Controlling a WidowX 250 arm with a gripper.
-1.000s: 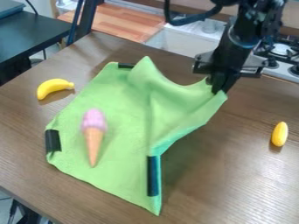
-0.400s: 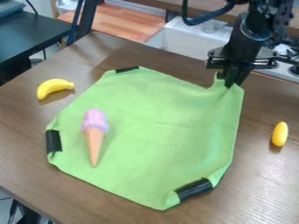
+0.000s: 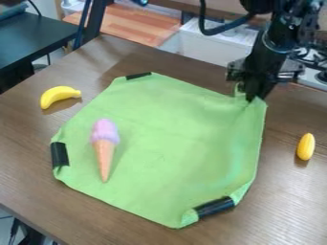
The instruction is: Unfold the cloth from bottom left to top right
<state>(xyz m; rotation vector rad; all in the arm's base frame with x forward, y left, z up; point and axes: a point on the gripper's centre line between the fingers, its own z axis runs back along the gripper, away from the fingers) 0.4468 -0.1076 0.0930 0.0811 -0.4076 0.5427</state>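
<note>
Green cloth [image 3: 153, 143], opened wider, held by gripper [image 3: 254, 96]

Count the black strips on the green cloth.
3 in sight: one strip at the cloth's top-left corner, one at its lower left, one at its bottom right. Another could be hidden at the gripper's corner.

Saw bright green on the cloth [image 3: 156, 139] (a faint turquoise tinge towards one edge) and black on its corner patches [image 3: 214, 207]. Found pink above tan-orange on the ice cream cone [image 3: 104, 146], yellow on banana [image 3: 59, 95] and oblong toy [image 3: 306, 147]. Noticed brown wood grain across the table [image 3: 70, 206], black on the gripper [image 3: 254, 98].
</note>
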